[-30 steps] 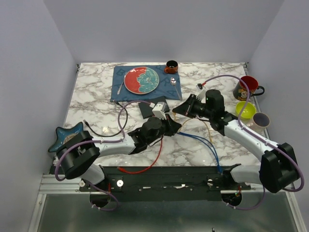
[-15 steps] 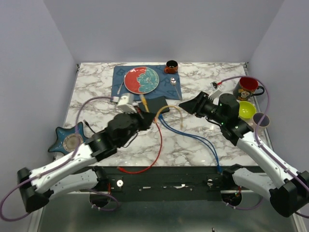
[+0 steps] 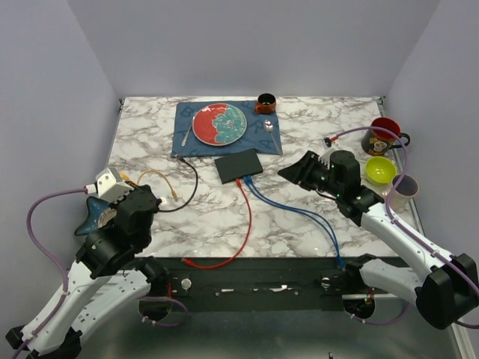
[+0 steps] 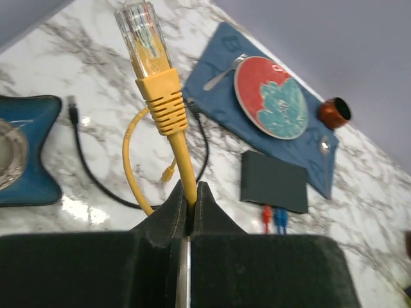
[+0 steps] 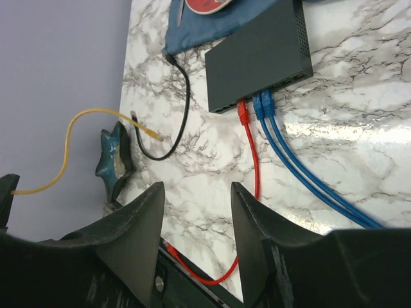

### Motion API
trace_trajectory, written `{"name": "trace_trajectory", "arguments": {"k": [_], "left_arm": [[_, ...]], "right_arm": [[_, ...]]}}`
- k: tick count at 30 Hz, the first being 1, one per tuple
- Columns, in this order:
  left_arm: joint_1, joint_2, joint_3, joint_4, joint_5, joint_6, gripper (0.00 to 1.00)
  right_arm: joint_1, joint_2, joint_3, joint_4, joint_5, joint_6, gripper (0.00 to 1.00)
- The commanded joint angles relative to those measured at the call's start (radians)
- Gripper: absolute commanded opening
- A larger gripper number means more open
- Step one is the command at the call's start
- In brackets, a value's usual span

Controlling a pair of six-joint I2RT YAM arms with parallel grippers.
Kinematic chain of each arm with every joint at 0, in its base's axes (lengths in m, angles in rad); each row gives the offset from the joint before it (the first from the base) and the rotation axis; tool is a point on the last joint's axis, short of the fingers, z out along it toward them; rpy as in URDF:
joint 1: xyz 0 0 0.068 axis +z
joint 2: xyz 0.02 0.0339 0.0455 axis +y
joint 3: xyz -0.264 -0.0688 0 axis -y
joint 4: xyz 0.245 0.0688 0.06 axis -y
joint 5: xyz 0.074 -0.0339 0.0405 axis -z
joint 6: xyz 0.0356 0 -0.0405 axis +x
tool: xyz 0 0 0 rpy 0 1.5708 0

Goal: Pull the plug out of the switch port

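The switch [image 3: 239, 164] is a flat dark box lying just below the blue placemat, with a red cable [image 3: 248, 217] and two blue cables [image 3: 299, 213] in its near-edge ports. My left gripper [image 3: 124, 196] is at the far left, away from the switch, and shut on a yellow cable. In the left wrist view its jaws [image 4: 190, 190] pinch the cable just below the clear-tipped yellow plug [image 4: 144, 32], which stands free in the air. My right gripper [image 3: 293, 170] hovers right of the switch, open and empty [image 5: 196, 192]. The switch [image 5: 257, 54] shows beyond it.
A blue placemat [image 3: 262, 133] carries a red-and-teal plate [image 3: 219, 124], cutlery and a small orange cup [image 3: 266, 102]. A blue star-shaped dish [image 3: 91, 213] lies at the left edge. A black cable [image 3: 183, 187] loops left of the switch. A red mug [image 3: 385, 134], green bowl [image 3: 380, 170] and cup [image 3: 405, 185] stand at the right.
My left arm has swung from the switch to the far left, carrying the yellow plug out and away from the ports. My right gripper has opened and drawn back to the right.
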Motion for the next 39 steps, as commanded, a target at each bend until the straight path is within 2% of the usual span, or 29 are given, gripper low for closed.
{"name": "trace_trajectory", "arguments": {"k": [1, 4, 5, 6, 7, 8, 10, 11, 12, 13, 15, 19, 22, 24, 27, 31, 35, 37, 38, 39], "left_arm": [[0.148, 0.137, 0.001, -0.075, 0.042, -0.002, 0.0], [0.32, 0.256, -0.036, -0.031, 0.238, 0.013, 0.0], [0.363, 0.271, -0.048, 0.01, 0.28, 0.038, 0.0], [0.46, 0.281, -0.076, 0.038, 0.323, 0.053, 0.0], [0.502, 0.292, -0.088, 0.07, 0.411, 0.072, 0.0], [0.553, 0.295, -0.1, 0.127, 0.449, 0.104, 0.07], [0.686, 0.336, -0.119, 0.178, 0.525, 0.138, 0.43], [0.728, 0.359, -0.113, 0.199, 0.602, 0.148, 0.76], [0.772, 0.389, -0.082, 0.201, 0.637, 0.171, 0.9], [0.824, 0.444, -0.056, 0.195, 0.662, 0.178, 0.99], [0.828, 0.479, 0.025, 0.169, 0.673, 0.199, 0.99], [0.819, 0.473, 0.087, 0.202, 0.736, 0.204, 0.99], [0.756, 0.432, 0.003, 0.349, 0.899, 0.137, 0.99], [0.64, 0.418, -0.097, 0.515, 0.963, 0.084, 0.99], [0.479, 0.481, -0.105, 0.577, 0.9, 0.069, 0.99], [0.448, 0.603, -0.074, 0.555, 0.849, 0.052, 0.99], [0.411, 0.668, -0.084, 0.733, 0.889, 0.047, 0.99], [0.389, 0.753, -0.047, 0.767, 0.904, 0.059, 0.99], [0.367, 0.786, -0.032, 0.797, 0.927, 0.072, 0.98], [0.359, 0.821, -0.016, 0.808, 0.934, 0.079, 0.92]], "right_arm": [[0.004, 0.007, -0.007, 0.002, -0.02, 0.002, 0.54], [0.006, 0.01, -0.003, 0.004, -0.02, -0.009, 0.54], [0.006, 0.01, -0.002, 0.002, -0.02, -0.012, 0.54], [0.006, 0.005, -0.002, 0.002, -0.02, -0.021, 0.54], [0.006, 0.004, -0.005, 0.002, -0.017, -0.024, 0.54], [0.006, 0.002, -0.01, 0.002, -0.017, -0.026, 0.54], [0.006, 0.013, -0.013, 0.002, -0.017, -0.027, 0.54], [0.006, 0.022, -0.011, 0.002, -0.017, -0.029, 0.54], [0.006, 0.03, -0.007, 0.004, -0.026, -0.03, 0.54], [0.006, 0.05, -0.003, 0.004, -0.032, -0.033, 0.54], [0.004, 0.07, 0.006, 0.004, -0.046, -0.046, 0.54], [0.006, 0.122, 0.032, 0.036, -0.052, -0.066, 0.54], [0.006, 0.211, 0.064, 0.048, -0.078, -0.079, 0.54], [0.006, 0.289, 0.081, 0.058, -0.112, -0.082, 0.53], [0.006, 0.369, 0.108, 0.074, -0.136, -0.078, 0.53], [0.006, 0.435, 0.127, 0.097, -0.147, -0.082, 0.53], [0.006, 0.514, 0.17, 0.116, -0.172, -0.096, 0.52], [0.006, 0.553, 0.205, 0.119, -0.182, -0.102, 0.5], [0.006, 0.588, 0.214, 0.122, -0.186, -0.107, 0.5], [0.004, 0.605, 0.223, 0.124, -0.192, -0.105, 0.49]]}}
